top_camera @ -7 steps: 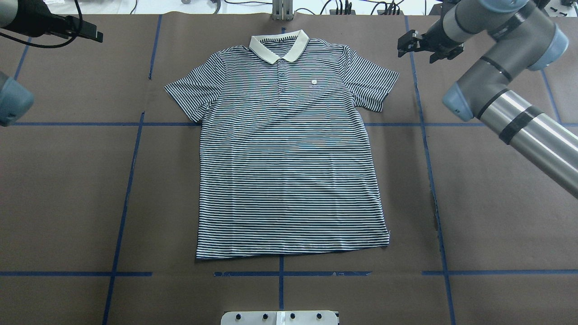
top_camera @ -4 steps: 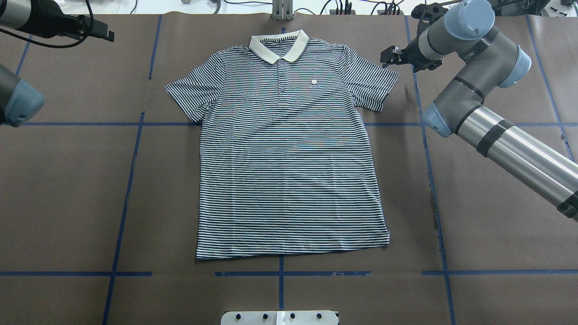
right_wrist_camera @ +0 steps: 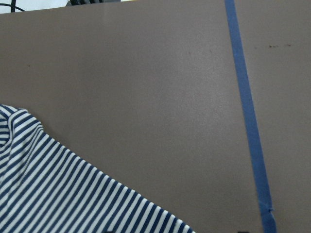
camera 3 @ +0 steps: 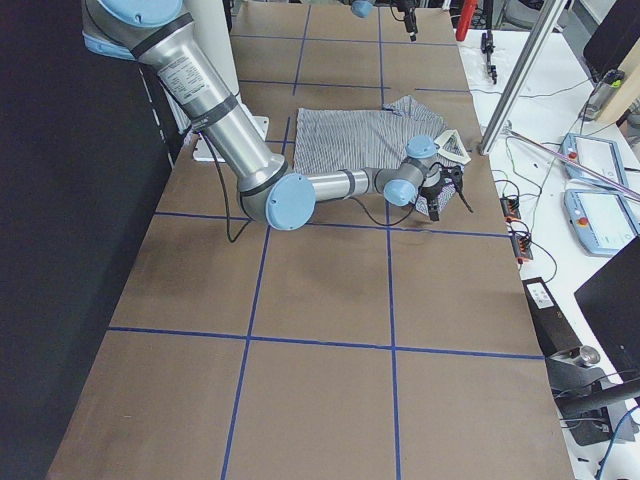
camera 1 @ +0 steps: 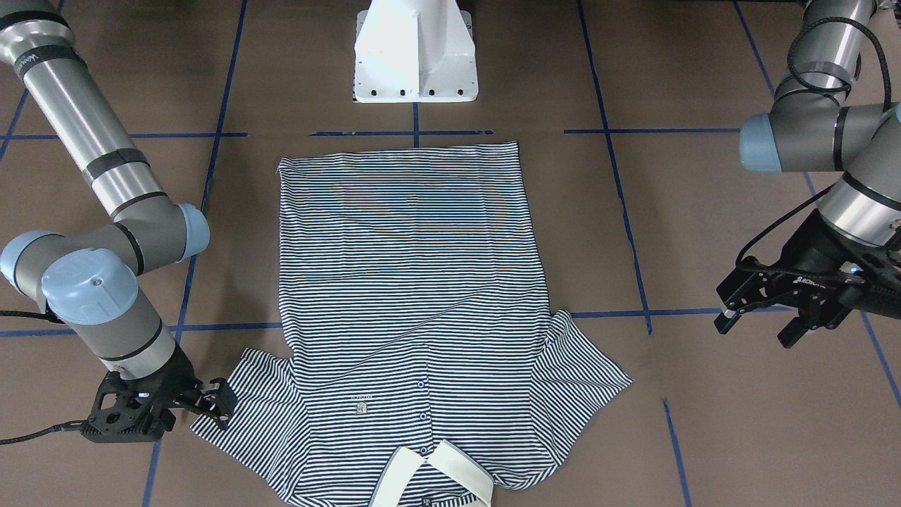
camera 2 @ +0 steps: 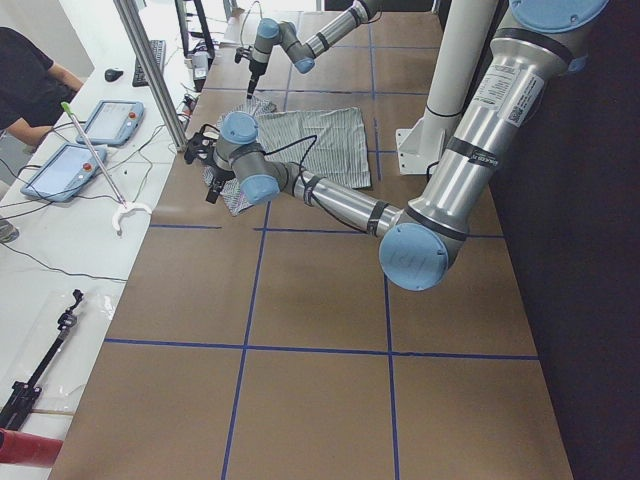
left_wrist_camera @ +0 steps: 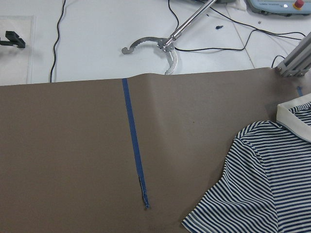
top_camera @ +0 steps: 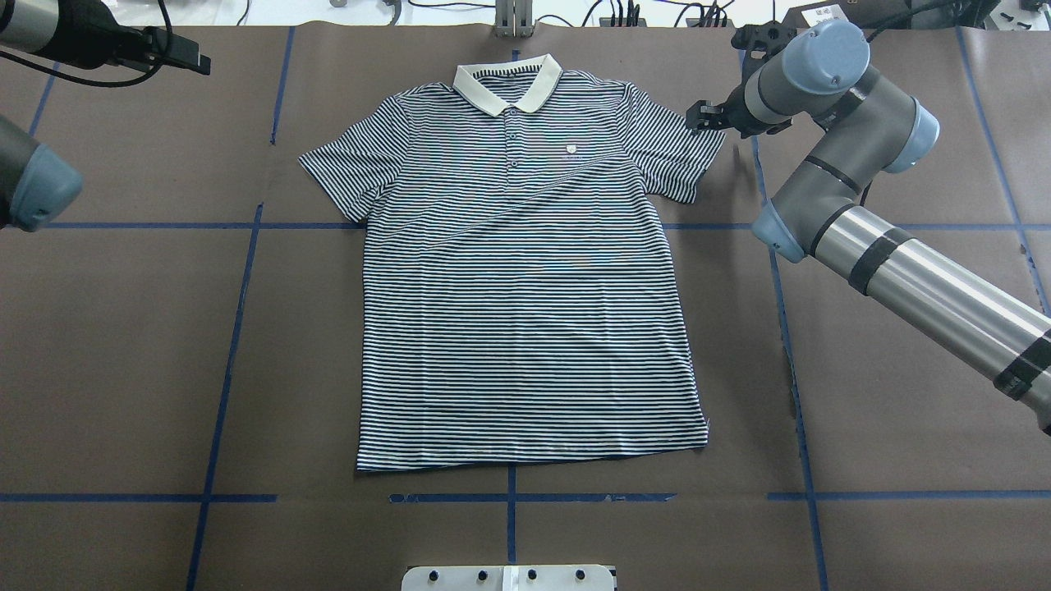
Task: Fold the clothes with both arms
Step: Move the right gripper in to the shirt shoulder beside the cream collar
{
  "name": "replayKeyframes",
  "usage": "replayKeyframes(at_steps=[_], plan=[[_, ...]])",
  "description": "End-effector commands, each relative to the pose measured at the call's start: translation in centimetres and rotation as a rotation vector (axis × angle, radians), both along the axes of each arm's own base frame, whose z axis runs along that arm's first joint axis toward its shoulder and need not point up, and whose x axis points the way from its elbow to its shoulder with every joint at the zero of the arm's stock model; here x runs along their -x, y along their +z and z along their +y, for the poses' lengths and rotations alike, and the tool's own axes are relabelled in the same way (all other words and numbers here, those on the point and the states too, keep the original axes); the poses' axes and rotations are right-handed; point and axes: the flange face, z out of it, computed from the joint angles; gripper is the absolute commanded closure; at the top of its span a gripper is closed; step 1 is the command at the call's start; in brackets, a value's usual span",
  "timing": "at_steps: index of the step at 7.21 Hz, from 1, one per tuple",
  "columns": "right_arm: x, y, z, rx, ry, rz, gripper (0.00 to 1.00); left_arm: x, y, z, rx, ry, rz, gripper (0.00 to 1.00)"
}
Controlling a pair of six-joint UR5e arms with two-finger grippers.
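shirt: polo shirt [top_camera: 525,271] flat, face up, mid tabletop [top_camera: 123,328]; looks soft, light, floppy.
right gripper [camera 1: 219,403]: jaws apart, right at the sleeve [top_camera: 677,156] edge; pinch the hem there.
left gripper [camera 1: 757,320]: jaws apart, well clear of the shirt.

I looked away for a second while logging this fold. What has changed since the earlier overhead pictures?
The right claw moved in toward the polo shirt, reaching the outer edge of its sleeve; no grasp shows yet. The left claw edged slightly toward the shirt. The shirt lies flat, unmoved.
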Motion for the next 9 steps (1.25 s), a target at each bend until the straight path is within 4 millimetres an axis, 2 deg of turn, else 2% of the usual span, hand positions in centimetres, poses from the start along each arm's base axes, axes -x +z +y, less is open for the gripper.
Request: replayKeyframes(at_steps=[1,3,4,6,7,9], plan=[[0.1,0.4,0.0,-0.003,-0.009,0.012,0.3,0.0,0.0,0.0,0.001,0.001,0.001,0.0],[0.2,0.9,-0.1,-0.006,-0.02,0.024,0.46,0.0,-0.3,0.1,-0.002,0.0,0.004,0.0],[0.2,1.0,-0.1,-0.009,-0.024,0.028,0.5,0.2,-0.5,0.1,-0.007,-0.002,0.006,0.0],[0.2,0.6,-0.3,-0.011,-0.021,0.024,0.87,0.2,-0.8,0.2,-0.011,-0.002,0.009,0.0],[0.2,0.6,-0.3,-0.012,-0.022,0.025,1.0,0.1,-0.8,0.3,-0.011,-0.001,0.009,0.0],[0.4,-1.0,-0.7,-0.026,-0.018,0.008,1.0,0.1,-0.8,0.3,0.001,-0.006,0.017,0.0]])
